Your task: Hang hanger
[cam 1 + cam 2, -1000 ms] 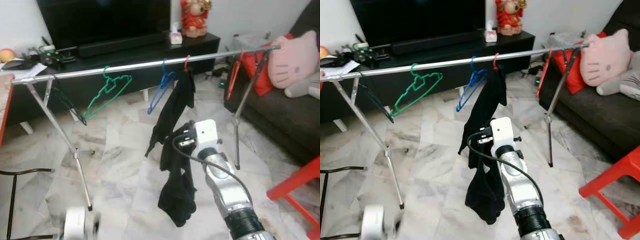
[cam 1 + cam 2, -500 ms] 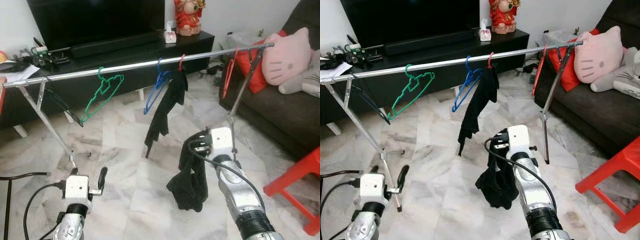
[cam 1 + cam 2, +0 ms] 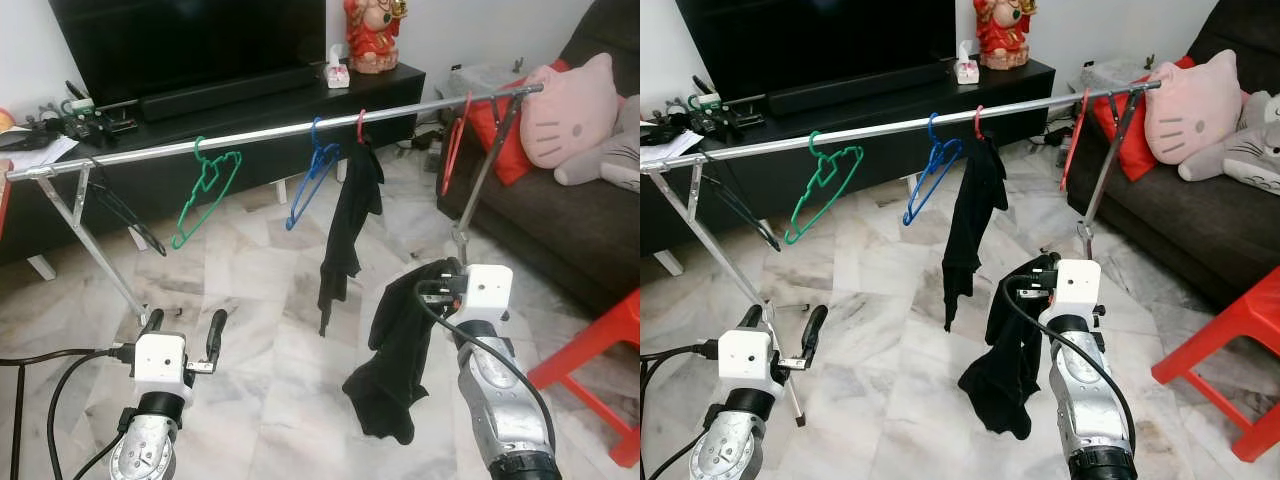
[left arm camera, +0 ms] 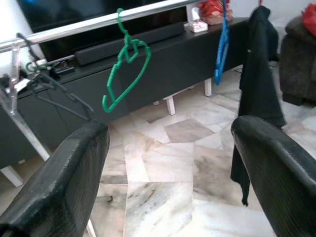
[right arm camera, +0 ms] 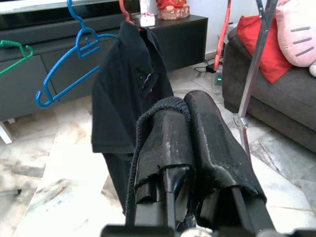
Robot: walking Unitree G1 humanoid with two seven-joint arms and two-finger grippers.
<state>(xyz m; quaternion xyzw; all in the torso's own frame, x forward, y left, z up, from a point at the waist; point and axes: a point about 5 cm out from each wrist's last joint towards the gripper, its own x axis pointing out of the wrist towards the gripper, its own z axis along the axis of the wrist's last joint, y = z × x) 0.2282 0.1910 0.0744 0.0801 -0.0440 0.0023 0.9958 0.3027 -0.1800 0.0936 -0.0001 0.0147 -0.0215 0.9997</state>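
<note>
A silver clothes rail (image 3: 250, 133) spans the room. On it hang a green hanger (image 3: 205, 190), a blue hanger (image 3: 313, 175), a red hanger (image 3: 361, 125) carrying a black shirt (image 3: 350, 215), and another red hanger (image 3: 453, 145) near the rail's right end. A black hanger (image 3: 125, 208) hangs at the left end. My right gripper (image 3: 435, 282) is below the rail, shut on a black garment (image 3: 392, 360) that droops toward the floor, apart from the hung shirt. My left gripper (image 3: 183, 328) is held low at the left, open and with nothing in it, facing the green hanger (image 4: 126, 64).
A black TV bench (image 3: 300, 100) with a TV stands behind the rail. A dark sofa (image 3: 560, 220) with a pink cushion (image 3: 570, 110) is on the right, and a red stool (image 3: 600, 350) is near my right arm. The rail's legs (image 3: 110, 260) stand on marble floor (image 3: 260, 290).
My right gripper has drawn back and rightward with the black garment, away from the hung shirt. My left gripper has risen into view, open.
</note>
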